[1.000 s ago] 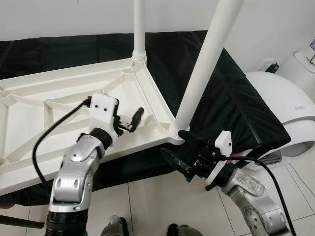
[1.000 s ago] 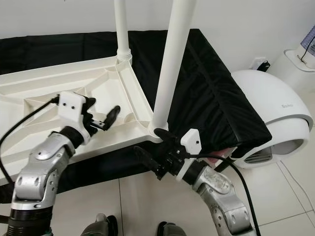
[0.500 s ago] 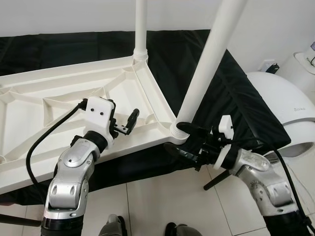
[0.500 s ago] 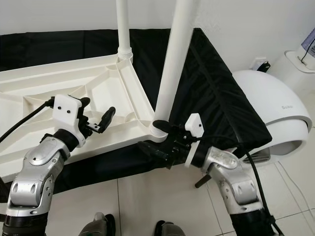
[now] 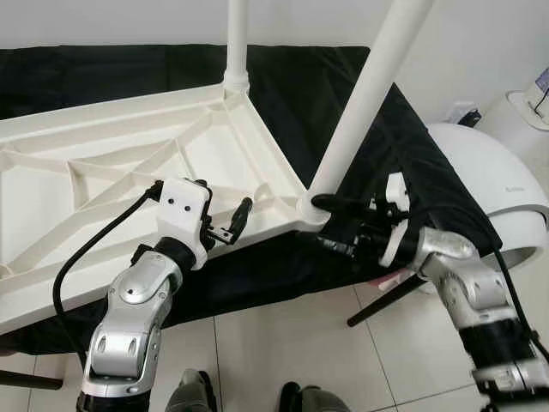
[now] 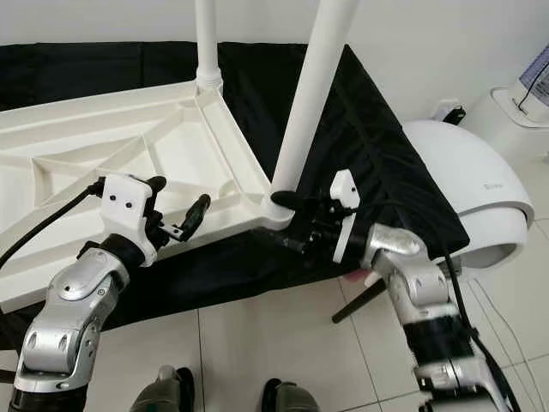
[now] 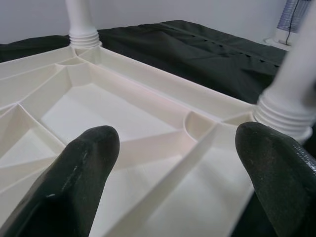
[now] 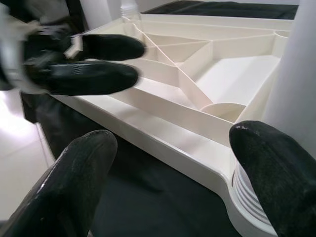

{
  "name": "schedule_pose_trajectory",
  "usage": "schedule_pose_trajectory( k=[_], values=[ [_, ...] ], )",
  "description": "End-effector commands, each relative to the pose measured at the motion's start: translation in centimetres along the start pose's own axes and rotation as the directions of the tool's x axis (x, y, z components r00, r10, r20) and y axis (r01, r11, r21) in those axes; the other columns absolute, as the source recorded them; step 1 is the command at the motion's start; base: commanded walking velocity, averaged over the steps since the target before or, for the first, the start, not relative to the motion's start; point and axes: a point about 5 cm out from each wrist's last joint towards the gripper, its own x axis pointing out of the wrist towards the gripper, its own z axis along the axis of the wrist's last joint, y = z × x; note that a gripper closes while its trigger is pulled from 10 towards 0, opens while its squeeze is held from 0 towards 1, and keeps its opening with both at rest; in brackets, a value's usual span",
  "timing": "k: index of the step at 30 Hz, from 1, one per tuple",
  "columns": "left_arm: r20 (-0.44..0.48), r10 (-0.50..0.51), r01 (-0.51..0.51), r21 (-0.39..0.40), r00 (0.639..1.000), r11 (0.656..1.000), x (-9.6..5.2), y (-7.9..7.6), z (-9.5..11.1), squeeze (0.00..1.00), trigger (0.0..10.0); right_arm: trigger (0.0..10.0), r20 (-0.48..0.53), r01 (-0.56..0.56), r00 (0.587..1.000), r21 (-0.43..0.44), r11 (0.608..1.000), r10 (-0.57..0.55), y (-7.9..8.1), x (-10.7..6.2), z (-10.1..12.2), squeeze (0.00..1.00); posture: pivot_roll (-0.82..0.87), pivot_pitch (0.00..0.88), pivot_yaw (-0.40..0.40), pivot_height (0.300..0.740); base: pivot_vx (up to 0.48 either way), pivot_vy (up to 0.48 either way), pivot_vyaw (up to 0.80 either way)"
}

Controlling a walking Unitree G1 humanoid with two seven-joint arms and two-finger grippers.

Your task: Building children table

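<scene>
Left eye view: right end effector (image 5: 330,225), fingers spread and empty, has moved up to near leg (image 5: 356,110)'s base; grasp likely next.

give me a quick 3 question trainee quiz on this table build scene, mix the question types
1. True or false: the right gripper is shut on the near table leg.
2. Which way does the white tabletop lie? A) underside up B) top face up C) on its edge
3. Fill in: the tabletop rests on a ____ cloth.

Key:
1. False: its fingers are open, at the leg's base.
2. A: the ribbed underside faces up, two legs standing from its corners.
3. Black.
</scene>
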Motion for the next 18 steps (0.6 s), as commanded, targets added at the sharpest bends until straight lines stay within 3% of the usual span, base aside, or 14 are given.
schedule_pose_trajectory(
  k=[1,4,13,14,16,18],
  values=[
    [0.000,0.042,-0.042,0.001,0.999,0.999,-0.2,-0.2,0.2,0.00,10.0,10.0,-0.051,0.031,0.998,-0.003,1.000,-0.032,-1.0,-0.8,-0.7,0.00,0.06,0.208,-0.106,0.740,0.000,0.000,0.00],
    [-0.002,0.035,-0.035,-0.010,0.999,0.999,-0.4,-0.4,0.2,0.00,10.0,10.0,-0.064,0.057,0.996,-0.035,0.998,-0.059,-2.4,-0.5,-0.3,0.00,0.06,0.221,-0.107,0.740,0.000,0.000,0.00],
    [-0.003,0.021,-0.021,-0.017,1.000,1.000,-0.5,-0.6,0.3,0.00,10.0,10.0,-0.063,0.102,0.992,-0.076,0.992,-0.107,-3.9,-0.3,0.1,0.00,0.06,0.231,-0.095,0.740,0.000,0.000,0.00],
    [-0.008,0.013,-0.013,-0.013,1.000,1.000,-0.4,-0.6,0.4,0.00,10.0,10.0,-0.054,0.139,0.988,-0.094,0.986,-0.145,-4.7,-0.3,0.4,0.00,0.06,0.273,-0.089,0.740,0.000,0.000,0.00],
    [-0.013,-0.003,0.003,-0.019,1.000,1.000,-0.4,-0.6,0.5,0.00,10.0,10.0,-0.032,0.226,0.972,-0.121,0.967,-0.232,-6.0,-0.4,1.1,0.00,0.06,0.257,-0.082,0.740,0.000,0.000,0.00],
    [-0.013,-0.003,0.003,-0.019,1.000,1.000,-0.4,-0.6,0.5,0.00,10.0,10.0,-0.032,0.226,0.972,-0.121,0.967,-0.232,-6.0,-0.4,1.1,0.00,0.06,0.257,-0.082,0.740,0.000,0.000,0.00]
  ],
)
